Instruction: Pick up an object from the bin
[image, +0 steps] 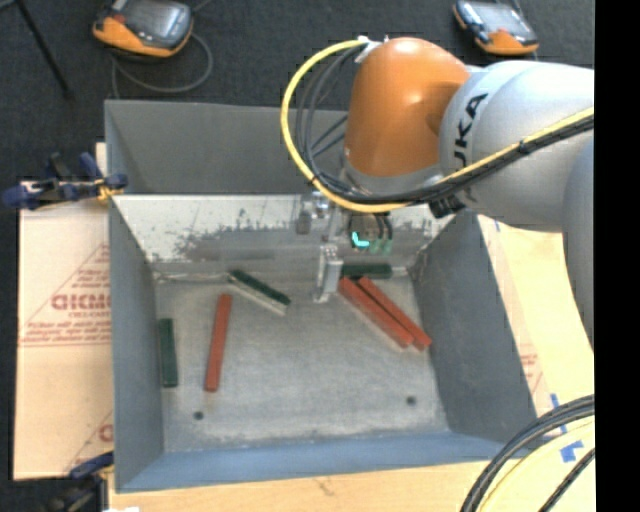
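Observation:
My gripper (326, 292) hangs low at the back of the bin, right of centre, and looks open. One pale finger (328, 272) shows, standing well left of the gripper body. A short dark green block (368, 268) lies just right of that finger, under the gripper body. Two red sticks (386, 311) lie side by side, slanting from the finger toward the right wall. A green and beige stick (260, 290) lies to the left of the finger. I see nothing held between the fingers.
A red stick (217, 342) lies left of centre, nearly upright in the view. A dark green stick (167, 352) lies by the left wall. The arm and its orange cover hang over the back right corner.

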